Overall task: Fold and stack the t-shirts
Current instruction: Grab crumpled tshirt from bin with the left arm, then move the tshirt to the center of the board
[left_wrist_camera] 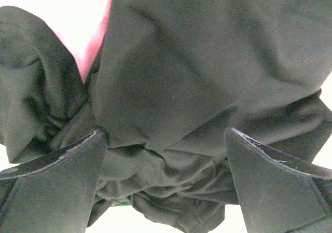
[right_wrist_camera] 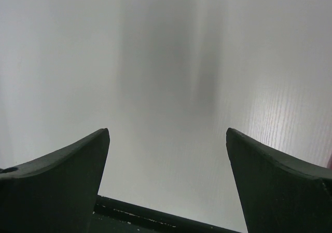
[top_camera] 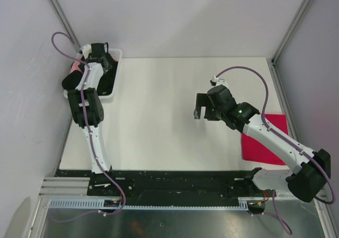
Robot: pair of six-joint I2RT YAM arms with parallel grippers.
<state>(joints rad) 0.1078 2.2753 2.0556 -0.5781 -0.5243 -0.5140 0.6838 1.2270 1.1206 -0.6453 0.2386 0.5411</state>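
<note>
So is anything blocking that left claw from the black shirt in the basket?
Nothing visible. The left gripper is open right at the black t-shirt in the white basket, with cloth bunched between its fingers. A pink t-shirt only peeks out behind it.

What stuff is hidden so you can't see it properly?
Top view: the right arm crosses the red t-shirt, hiding its middle.
Top view: the left arm covers the basket; only a bit of pink t-shirt shows.
Left wrist view: the black t-shirt is too close; its print is unseen.
</note>
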